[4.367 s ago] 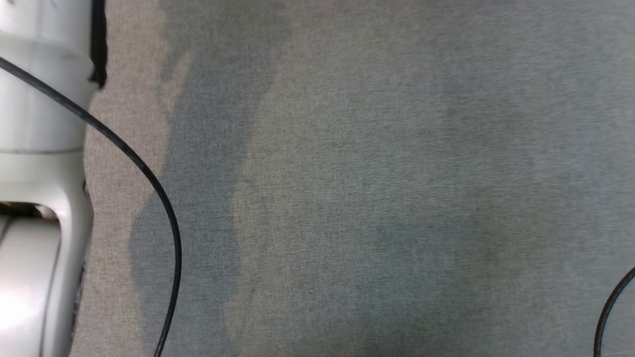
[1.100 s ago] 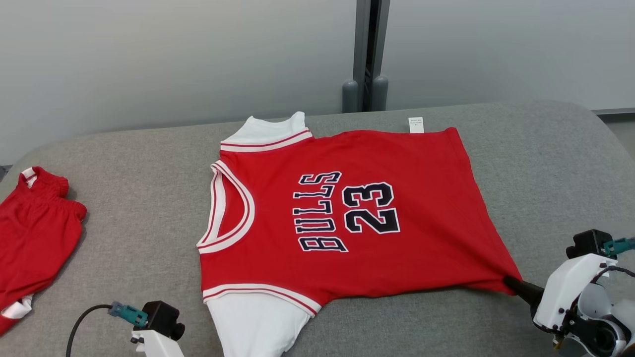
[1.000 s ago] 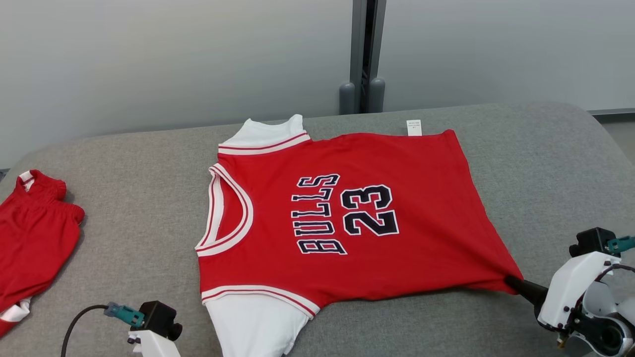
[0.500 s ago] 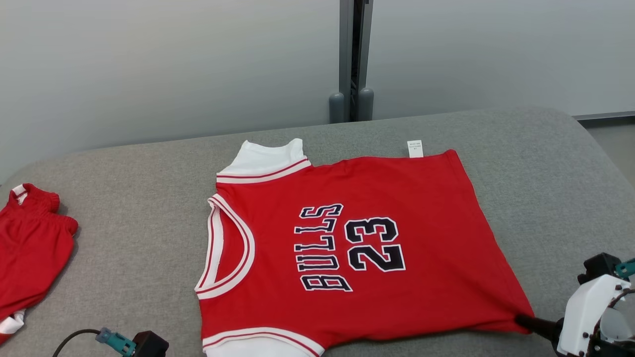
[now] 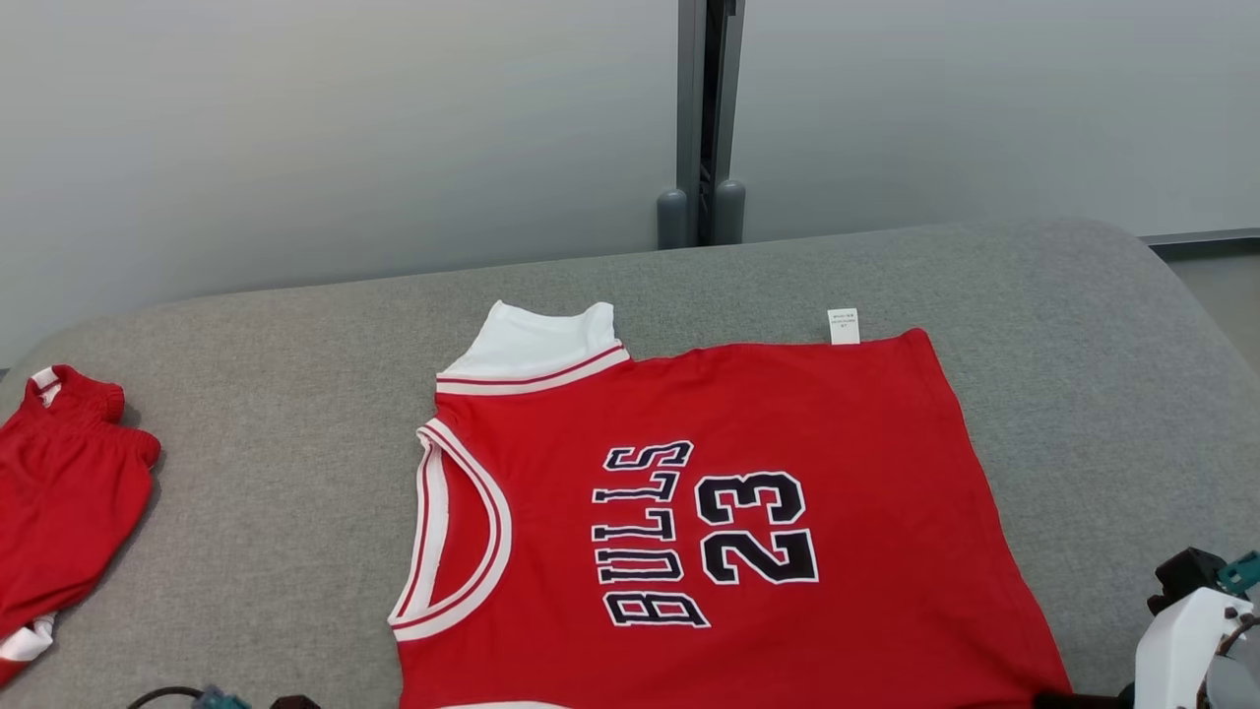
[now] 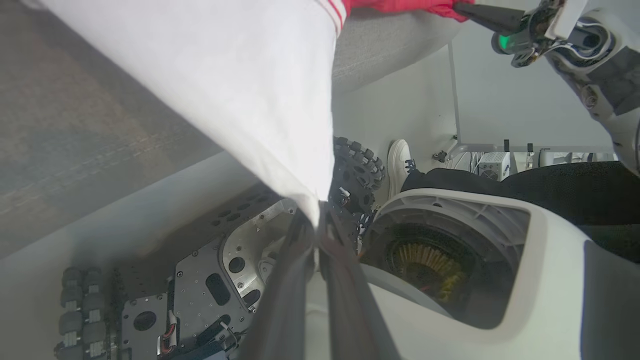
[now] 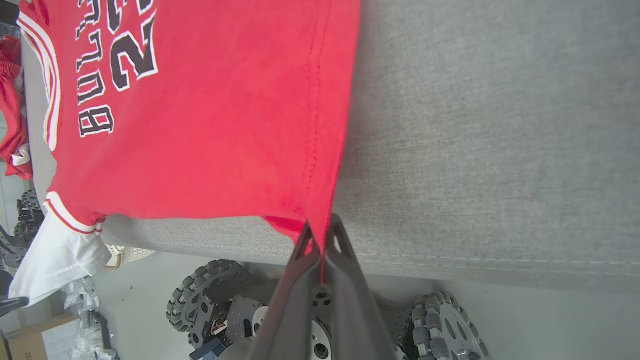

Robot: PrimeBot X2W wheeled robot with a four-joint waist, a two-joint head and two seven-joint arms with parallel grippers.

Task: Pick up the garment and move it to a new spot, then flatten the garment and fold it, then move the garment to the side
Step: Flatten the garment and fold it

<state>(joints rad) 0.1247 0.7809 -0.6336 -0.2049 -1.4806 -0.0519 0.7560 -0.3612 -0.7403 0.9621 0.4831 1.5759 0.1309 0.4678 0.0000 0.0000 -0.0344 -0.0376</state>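
Wall: pale grey, split by a dark post point(image 5: 701, 108), seen behind the table.
Table point(image 5: 246, 394): a grey cloth-covered top, rounded at the far corners.
Jersey point(image 5: 748, 414): laid flat, print up, neck to the left. Against a second ago it is drawn closer to the robot's edge, though the head view is also shifted. Its white sleeve point(image 6: 225, 75) is stretched past that edge.
Meaning: the move to a new spot is judged under way; flattening and folding are not yet done.
Shorts point(image 5: 59, 512): left bunched at the far left, well apart.
Right gripper point(image 7: 320, 227): clamped tight on the red hem corner, held low at the near edge.
Left gripper point(image 6: 312, 220): pinched closed on the sleeve tip, held off the near edge.
Tag point(image 5: 844, 326): white, at the far seam.
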